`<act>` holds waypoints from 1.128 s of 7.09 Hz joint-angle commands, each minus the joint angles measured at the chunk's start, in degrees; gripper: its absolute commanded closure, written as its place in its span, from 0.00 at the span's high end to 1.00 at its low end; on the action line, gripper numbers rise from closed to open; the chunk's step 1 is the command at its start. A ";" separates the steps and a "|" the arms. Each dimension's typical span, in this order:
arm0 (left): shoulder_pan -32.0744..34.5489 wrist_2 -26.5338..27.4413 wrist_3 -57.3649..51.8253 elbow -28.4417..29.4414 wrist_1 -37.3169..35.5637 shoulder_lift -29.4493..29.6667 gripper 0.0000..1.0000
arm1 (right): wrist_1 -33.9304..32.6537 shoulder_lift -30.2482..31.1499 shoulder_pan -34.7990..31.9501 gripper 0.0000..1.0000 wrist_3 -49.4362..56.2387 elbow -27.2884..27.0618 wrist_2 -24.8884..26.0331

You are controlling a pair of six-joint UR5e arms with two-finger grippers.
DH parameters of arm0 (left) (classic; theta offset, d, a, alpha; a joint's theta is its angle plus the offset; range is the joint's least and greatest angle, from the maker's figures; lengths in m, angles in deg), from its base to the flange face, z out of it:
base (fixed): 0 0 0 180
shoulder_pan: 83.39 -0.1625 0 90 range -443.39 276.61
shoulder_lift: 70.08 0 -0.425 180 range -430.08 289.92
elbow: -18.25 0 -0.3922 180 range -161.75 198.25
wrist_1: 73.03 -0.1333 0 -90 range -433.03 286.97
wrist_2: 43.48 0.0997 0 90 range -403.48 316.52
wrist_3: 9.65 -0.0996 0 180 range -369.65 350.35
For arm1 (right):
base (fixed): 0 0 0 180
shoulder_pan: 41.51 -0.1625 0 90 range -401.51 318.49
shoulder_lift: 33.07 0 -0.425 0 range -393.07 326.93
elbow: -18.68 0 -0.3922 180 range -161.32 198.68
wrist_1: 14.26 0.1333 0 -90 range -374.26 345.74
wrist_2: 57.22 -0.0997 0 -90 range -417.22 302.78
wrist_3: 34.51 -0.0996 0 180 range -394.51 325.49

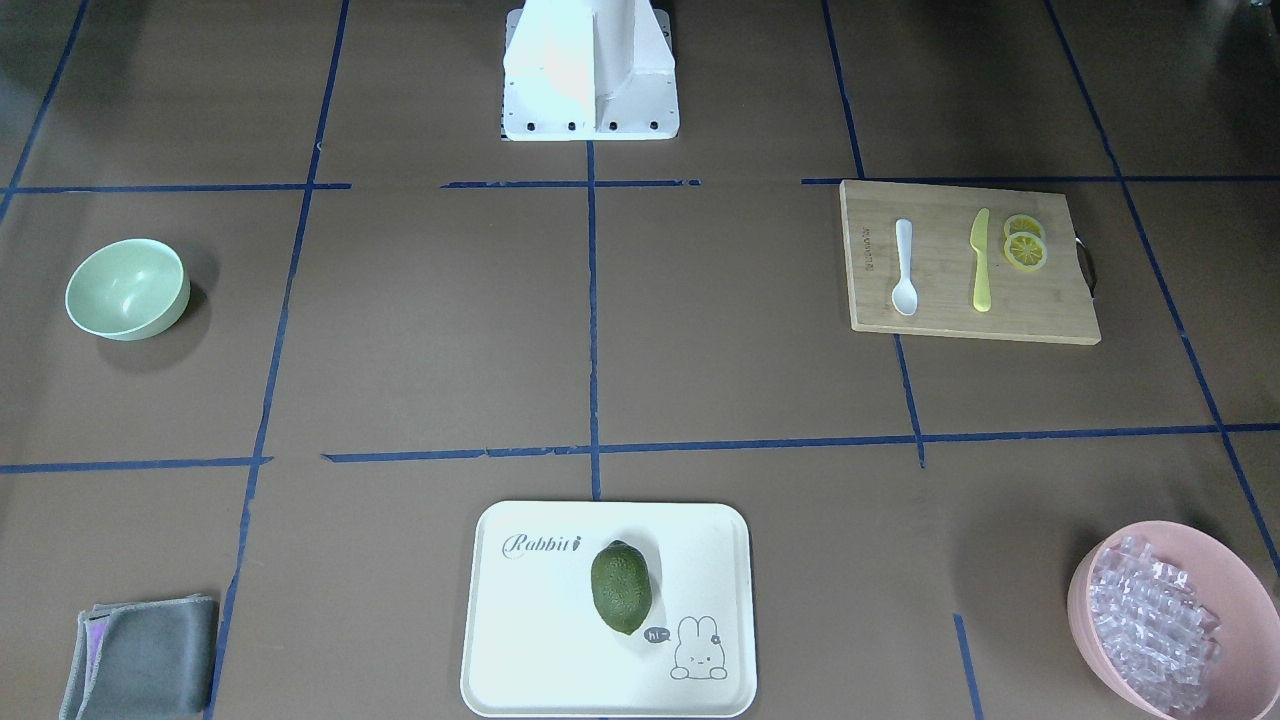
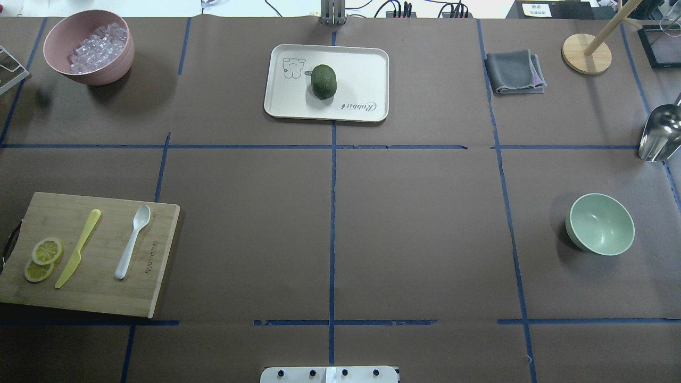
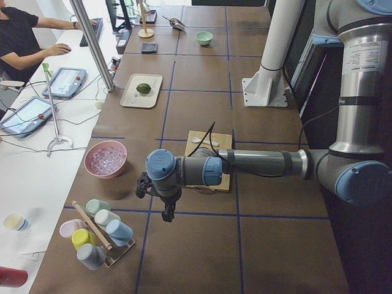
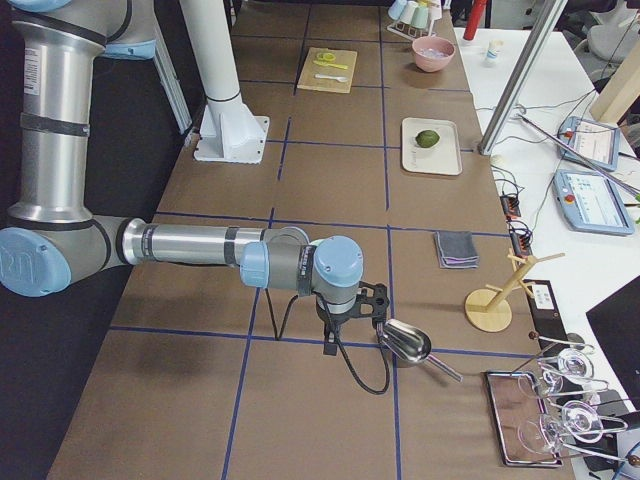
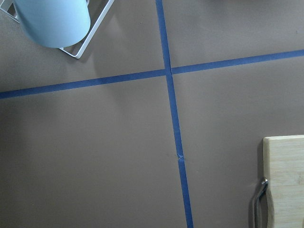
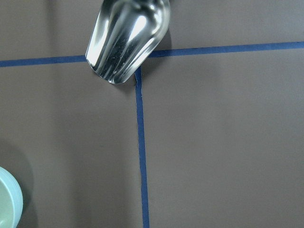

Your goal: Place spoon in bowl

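The white spoon [image 1: 904, 268] lies on a bamboo cutting board [image 1: 960, 315], scoop toward the table's far side; it also shows in the overhead view [image 2: 132, 242]. The mint-green bowl [image 1: 127, 289] stands upright and empty at the other end of the table [image 2: 601, 224], and its rim shows in the right wrist view [image 6: 7, 202]. My left gripper [image 3: 166, 213] hangs beyond the board's end of the table. My right gripper [image 4: 328, 345] hangs near the bowl's end. Both show only in the side views, so I cannot tell whether they are open or shut.
A yellow-green knife [image 1: 981, 260] and lemon slices [image 1: 1025, 245] share the board. A white tray [image 1: 540, 650] holds a green fruit [image 1: 621, 587]. A pink bowl [image 1: 1225, 545] of clear cubes, a grey cloth [image 1: 145, 655], a metal scoop [image 2: 659, 135] and a cup rack [image 3: 98, 233] stand around.
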 commanded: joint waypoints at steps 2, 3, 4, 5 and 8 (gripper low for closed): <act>0.00 0.00 0.09 0.00 0.00 0.09 1.00 | 0.00 0.00 0.00 1.00 -0.10 -1.48 -0.09; 0.00 0.00 0.09 -0.09 0.00 0.17 1.00 | 0.00 -0.61 0.09 1.00 -0.19 -2.36 -0.26; 0.00 0.00 0.09 -0.09 0.00 0.09 1.00 | -0.35 -2.27 0.26 1.00 -0.19 -2.89 -0.79; 0.00 0.09 0.17 -0.87 0.00 0.00 1.00 | -0.79 -3.24 2.00 1.00 -0.45 -5.25 -1.23; 0.00 0.09 0.09 -0.97 0.09 0.17 1.00 | 0.61 -2.90 8.33 1.00 -11.10 -8.43 -3.25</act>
